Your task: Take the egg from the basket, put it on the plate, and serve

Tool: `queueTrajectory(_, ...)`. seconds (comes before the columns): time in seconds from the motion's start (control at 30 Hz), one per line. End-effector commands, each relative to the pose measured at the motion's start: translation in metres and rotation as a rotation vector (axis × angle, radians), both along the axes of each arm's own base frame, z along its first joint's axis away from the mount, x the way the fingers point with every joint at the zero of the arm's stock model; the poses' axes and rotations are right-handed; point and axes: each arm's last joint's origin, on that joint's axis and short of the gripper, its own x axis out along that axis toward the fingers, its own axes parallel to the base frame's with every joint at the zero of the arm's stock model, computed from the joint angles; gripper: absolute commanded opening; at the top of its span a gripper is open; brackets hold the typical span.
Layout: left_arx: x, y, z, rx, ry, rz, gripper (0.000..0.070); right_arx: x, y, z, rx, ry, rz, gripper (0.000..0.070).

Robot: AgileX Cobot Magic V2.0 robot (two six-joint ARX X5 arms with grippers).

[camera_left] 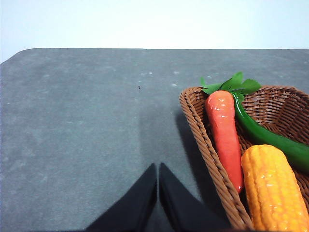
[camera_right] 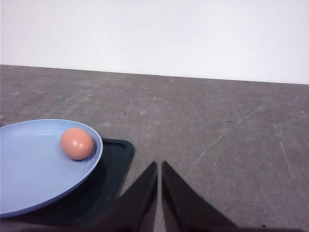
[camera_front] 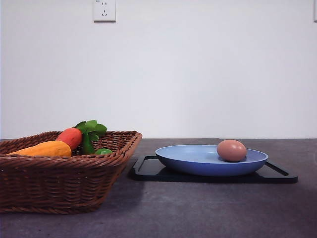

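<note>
The pinkish-brown egg [camera_front: 231, 150] lies on the right part of the light blue plate [camera_front: 198, 161], seen too in the right wrist view as the egg [camera_right: 77, 143] near the rim of the plate [camera_right: 34, 164]. The brown wicker basket [camera_front: 64, 178] stands at the left; its corner [camera_left: 203, 130] is in the left wrist view. My left gripper [camera_left: 158, 169] is shut over bare table beside the basket, holding nothing. With its tips together, my right gripper [camera_right: 159, 166] is shut and empty over the table, apart from the plate.
The plate rests on a flat black tray [camera_front: 277, 174]. The basket holds an orange-red carrot toy [camera_left: 224, 135], a yellow corn cob [camera_left: 273, 191] and a green pepper [camera_left: 270, 137]. A wall socket [camera_front: 104, 10] is on the white wall behind.
</note>
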Motion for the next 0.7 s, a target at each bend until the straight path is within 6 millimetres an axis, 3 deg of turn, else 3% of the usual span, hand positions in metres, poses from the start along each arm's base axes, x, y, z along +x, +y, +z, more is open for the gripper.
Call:
queueTrajectory(0.0,0.0006,0.0,-0.0067,-0.001,0.024,-0.001,0.0,0.0002,0.0002,-0.0009,-0.006,-0.008,0.004,0.0)
queueTrajectory(0.67,0.0006,0.0,-0.0066,-0.001,0.023,0.0,0.0,0.0002,0.0002,-0.0009,-0.006,-0.008,0.004,0.0)
